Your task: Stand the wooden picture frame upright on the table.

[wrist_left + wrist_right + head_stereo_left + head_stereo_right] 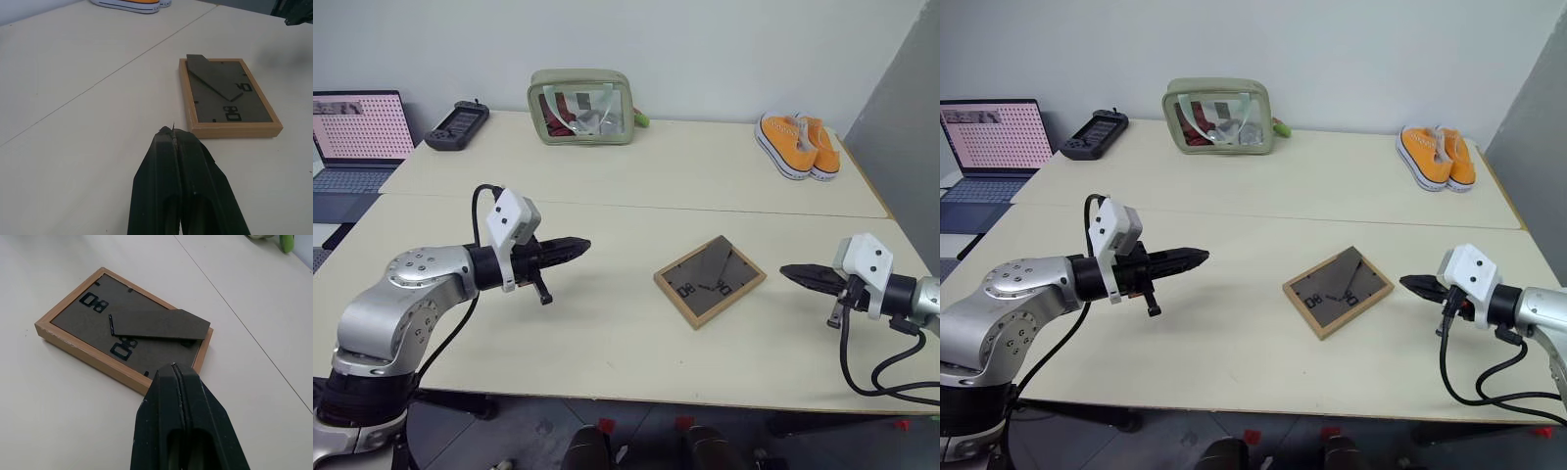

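Observation:
The wooden picture frame (710, 280) lies face down on the table (607, 323), its dark back panel and fold-out stand (161, 325) up, black clips (232, 113) showing. My left gripper (582, 244) hovers shut to the frame's left, pointing toward it across a gap. Over on the frame's right my right gripper (787, 272) is also shut, its tips aimed at the frame and a short way off. Neither holds anything. The picture side is hidden against the table.
At the table's far edge stand a clear green-trimmed pouch (580, 107), a black handheld controller (457, 124) and a pair of orange shoes (798, 145). A laptop (354, 137) sits far left. A seam (636, 206) crosses the tabletop behind the frame.

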`<state>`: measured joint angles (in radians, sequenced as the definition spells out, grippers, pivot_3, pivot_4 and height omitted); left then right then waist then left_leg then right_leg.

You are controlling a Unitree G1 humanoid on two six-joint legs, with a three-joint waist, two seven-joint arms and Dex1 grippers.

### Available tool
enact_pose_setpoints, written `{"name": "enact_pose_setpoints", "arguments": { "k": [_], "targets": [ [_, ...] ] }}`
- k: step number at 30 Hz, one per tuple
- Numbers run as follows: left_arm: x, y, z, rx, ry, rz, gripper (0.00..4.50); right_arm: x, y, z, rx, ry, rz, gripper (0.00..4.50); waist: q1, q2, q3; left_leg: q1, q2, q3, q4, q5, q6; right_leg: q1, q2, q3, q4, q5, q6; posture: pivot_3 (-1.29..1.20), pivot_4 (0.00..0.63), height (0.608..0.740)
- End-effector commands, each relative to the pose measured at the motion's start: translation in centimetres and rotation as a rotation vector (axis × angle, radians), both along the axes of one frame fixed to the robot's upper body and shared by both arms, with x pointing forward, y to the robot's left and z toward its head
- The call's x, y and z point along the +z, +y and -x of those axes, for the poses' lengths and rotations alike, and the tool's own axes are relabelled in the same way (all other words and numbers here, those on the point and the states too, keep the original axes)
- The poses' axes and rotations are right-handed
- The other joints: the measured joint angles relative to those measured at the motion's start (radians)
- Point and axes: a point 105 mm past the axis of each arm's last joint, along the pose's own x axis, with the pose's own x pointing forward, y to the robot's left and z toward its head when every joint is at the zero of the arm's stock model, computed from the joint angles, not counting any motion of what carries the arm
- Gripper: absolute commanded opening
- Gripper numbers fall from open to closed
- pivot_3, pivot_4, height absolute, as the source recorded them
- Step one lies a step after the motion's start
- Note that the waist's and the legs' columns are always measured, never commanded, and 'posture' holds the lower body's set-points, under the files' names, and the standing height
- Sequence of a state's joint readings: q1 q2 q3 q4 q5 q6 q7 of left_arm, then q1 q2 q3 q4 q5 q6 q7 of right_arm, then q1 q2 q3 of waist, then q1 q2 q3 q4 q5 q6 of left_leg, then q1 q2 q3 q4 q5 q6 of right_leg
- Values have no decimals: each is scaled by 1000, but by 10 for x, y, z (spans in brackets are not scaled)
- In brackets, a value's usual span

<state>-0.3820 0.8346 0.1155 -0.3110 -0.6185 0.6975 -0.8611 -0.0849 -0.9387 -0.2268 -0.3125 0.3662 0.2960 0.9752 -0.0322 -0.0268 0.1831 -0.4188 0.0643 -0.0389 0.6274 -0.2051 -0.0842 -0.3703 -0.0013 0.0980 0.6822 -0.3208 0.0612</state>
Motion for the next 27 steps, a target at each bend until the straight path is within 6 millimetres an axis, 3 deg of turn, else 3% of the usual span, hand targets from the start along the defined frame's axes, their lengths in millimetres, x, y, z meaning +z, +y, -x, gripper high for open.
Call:
{"name": "enact_pose_setpoints", "arguments": {
  "k": [1, 7, 17, 27],
  "targets": [
    [10, -3, -2, -14, -43, -10, 9, 13, -2, 2, -20, -56, -10, 0, 0, 0, 0, 0, 0, 0, 0, 0, 0, 0, 0, 0, 0, 0, 0, 0, 150, 740],
    [6, -5, -7, -25, -34, -6, 9, 0, -3, 3, -67, -44, -34, 0, 0, 0, 0, 0, 0, 0, 0, 0, 0, 0, 0, 0, 0, 0, 0, 0, 150, 740],
    [-30, -22, -27, -93, 42, -37, 9, -34, 1, 0, -147, -5, -78, 0, 1, 0, 0, 0, 0, 0, 0, 0, 0, 0, 0, 0, 0, 0, 0, 0, 150, 740],
    [-50, -48, -73, -138, 30, -94, 9, -66, 9, -9, -243, 9, -129, 0, 3, 0, 0, -1, -1, -1, 1, 0, 0, 0, 1, 0, 1, 0, 0, 0, 150, 740]
  ]
}}
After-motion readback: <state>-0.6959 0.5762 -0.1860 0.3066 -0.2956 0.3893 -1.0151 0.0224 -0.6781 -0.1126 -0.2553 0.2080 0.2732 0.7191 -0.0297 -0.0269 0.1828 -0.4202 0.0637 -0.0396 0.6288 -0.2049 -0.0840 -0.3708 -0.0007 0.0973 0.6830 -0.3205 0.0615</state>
